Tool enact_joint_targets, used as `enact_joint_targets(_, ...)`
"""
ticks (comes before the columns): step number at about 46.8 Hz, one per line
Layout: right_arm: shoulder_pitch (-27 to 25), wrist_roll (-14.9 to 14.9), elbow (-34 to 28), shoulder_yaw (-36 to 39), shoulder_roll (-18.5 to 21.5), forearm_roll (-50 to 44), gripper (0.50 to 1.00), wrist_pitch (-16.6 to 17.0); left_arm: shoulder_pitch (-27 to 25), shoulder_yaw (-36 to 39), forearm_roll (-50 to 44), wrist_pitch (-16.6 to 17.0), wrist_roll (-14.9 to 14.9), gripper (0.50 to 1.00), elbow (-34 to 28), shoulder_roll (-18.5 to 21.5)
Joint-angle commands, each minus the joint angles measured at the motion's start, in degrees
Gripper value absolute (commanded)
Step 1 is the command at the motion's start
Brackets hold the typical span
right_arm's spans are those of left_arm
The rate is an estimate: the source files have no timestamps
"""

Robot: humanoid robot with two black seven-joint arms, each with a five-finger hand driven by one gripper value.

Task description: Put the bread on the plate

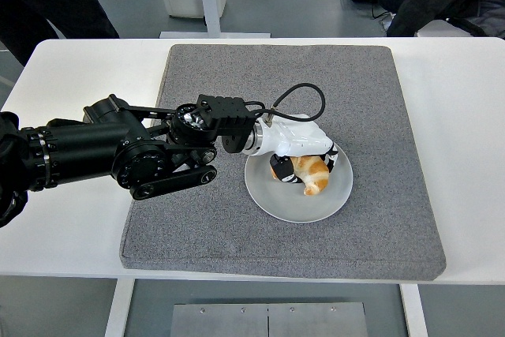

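**While bread sits low over plate, release is what's left**

With the left hand (304,165) reaching in from the left edge, its black fingers (282,171) are curled round the bread (313,173), a golden croissant-like piece. Hand and bread are inside the rim of the plate (272,199), toward its upper half. Can't tell for sure whether the bread's underside is touching the plate surface or hanging just above it; looks v. close either way. The plate lies near the middle of the grey mat (379,116), which covers most of the white table (465,140). Right arm isn't in view. Dark-clothed people stand at the top corners, well apart from the work.

Step in hand, as I judge it: the placing stage, w/ carry done and let-go not yet done. Task is nearly complete.

Next move prob. calls for:
- settle the bread fully onto the plate if it isn't down
- open the fingers gently so the bread doesn't roll toward the rim
- lift the hand up and clear w/o dragging the bread or nudging the plate.
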Motion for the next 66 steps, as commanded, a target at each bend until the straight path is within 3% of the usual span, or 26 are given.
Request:
enact_joint_targets(1, 0.01, 0.01, -0.02, 0.0, 0.0, 0.0, 1.0, 0.0, -0.17, -0.07, -0.08, -0.11, 0.07, 0.746, 0.0, 0.1)
enact_joint_targets(5, 0.01, 0.1, -0.02, 0.0, 0.0, 0.0, 1.0, 0.0, -0.17, -0.07, -0.34, -0.73, -0.1, 0.993, -0.08, 0.27)
enact_joint_targets(24, 0.01, 0.01, 0.07, 0.0, 0.0, 0.0, 1.0, 0.0, -1.13, -0.86, -1.39, -1.17, -0.1, 0.992, -1.23, 1.5)
enact_joint_targets(29, 0.01, 0.01, -0.02, 0.0, 0.0, 0.0, 1.0, 0.0, -3.68, -0.94, -3.41, -3.53, -0.81, 0.992, -4.03, 4.05)
enact_joint_targets(36, 0.01, 0.01, -0.02, 0.0, 0.0, 0.0, 1.0, 0.0, -8.86, -3.75, -13.51, -9.07, -1.07, 0.992, -5.71, 7.13)
enact_joint_targets(49, 0.01, 0.01, -0.02, 0.0, 0.0, 0.0, 1.0, 0.0, -14.76, -7.79, -27.22, -14.35, -0.46, 0.992, -5.8, 11.17)
enact_joint_targets(60, 0.01, 0.01, -0.02, 0.0, 0.0, 0.0, 1.0, 0.0, -14.85, -13.95, -36.45, -14.97, -0.28, 0.992, -4.57, 15.3)
enact_joint_targets(66, 0.01, 0.01, -0.02, 0.0, 0.0, 0.0, 1.0, 0.0, -11.51, -17.2, -46.81, -14.09, -0.28, 0.992, -3.52, 17.32)
